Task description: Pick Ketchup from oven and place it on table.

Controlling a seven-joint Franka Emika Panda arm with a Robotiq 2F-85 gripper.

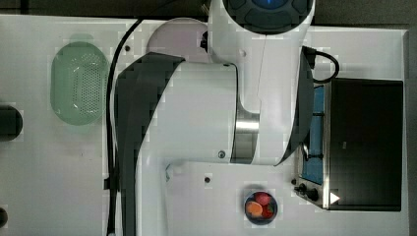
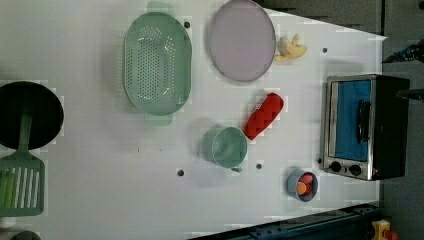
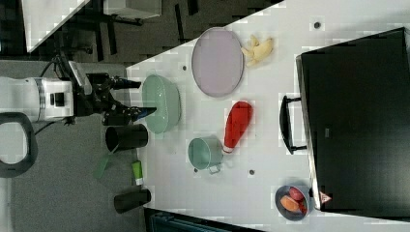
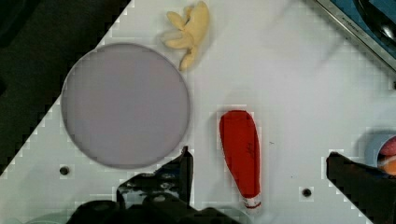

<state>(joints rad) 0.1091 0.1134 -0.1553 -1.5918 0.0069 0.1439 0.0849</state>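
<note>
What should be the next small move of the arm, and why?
Probably only a retreat upward, away from the table. The Ketchup already lies on its side on the white surface, between the purple plate and the blue bowl, outside the oven, whose door looks shut. The gripper hangs above the bottle with jaws wide apart, holding nothing.

In the top view we see the robot arm [image 1: 206,113] covering the table's [image 1: 59,187] middle. In the wrist view the gripper [image 4: 259,172] fingers are cut off, and the blue bowl [image 4: 380,151] is cropped. The oven's knobs are too small to read.
</note>
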